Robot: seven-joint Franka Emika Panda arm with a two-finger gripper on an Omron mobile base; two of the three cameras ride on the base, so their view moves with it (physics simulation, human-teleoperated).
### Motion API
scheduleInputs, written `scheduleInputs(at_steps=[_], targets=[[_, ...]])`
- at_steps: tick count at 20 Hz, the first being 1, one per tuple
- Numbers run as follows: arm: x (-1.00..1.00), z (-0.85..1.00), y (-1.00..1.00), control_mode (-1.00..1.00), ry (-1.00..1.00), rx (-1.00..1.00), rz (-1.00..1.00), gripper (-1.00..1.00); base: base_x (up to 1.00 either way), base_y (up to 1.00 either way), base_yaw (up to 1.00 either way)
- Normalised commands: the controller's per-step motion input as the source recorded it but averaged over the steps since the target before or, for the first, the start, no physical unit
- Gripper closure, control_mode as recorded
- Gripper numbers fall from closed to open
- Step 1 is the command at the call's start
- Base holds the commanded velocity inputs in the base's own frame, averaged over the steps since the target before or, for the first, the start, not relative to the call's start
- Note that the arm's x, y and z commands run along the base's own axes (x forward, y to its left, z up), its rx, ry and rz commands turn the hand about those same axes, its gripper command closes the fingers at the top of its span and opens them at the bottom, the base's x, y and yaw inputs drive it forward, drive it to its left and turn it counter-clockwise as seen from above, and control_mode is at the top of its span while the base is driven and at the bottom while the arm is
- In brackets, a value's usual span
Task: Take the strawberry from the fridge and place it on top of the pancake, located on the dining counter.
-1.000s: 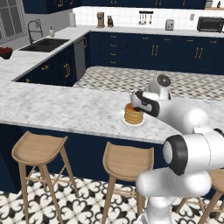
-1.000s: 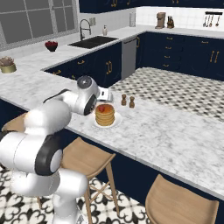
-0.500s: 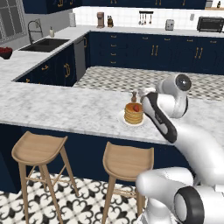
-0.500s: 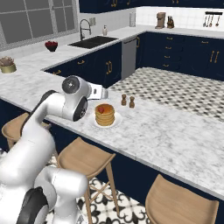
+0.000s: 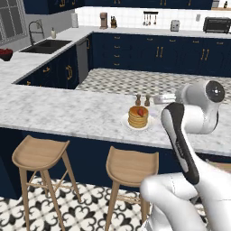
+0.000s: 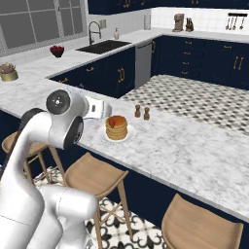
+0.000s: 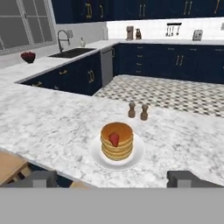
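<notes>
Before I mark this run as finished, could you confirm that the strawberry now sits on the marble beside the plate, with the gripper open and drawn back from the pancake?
Not quite: the strawberry sits on top of the pancake, not on the marble beside the plate. The hand view shows it clearly. The rest holds: the gripper is open and drawn back from the pancake.

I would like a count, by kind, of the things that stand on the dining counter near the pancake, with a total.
Pancake stack: 1
Strawberry, lying on top of the stack: 1
White plate under the stack: 1
Small brown shakers, beside the plate: 2
Total: 5
</notes>
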Motion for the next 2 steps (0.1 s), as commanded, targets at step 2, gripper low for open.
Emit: scheduleInputs(at_steps=[2], targets=[[-1.0,0.42,-0.03,-1.0,0.0,0.0,-0.04,-1.0,0.0,0.0,0.0]])
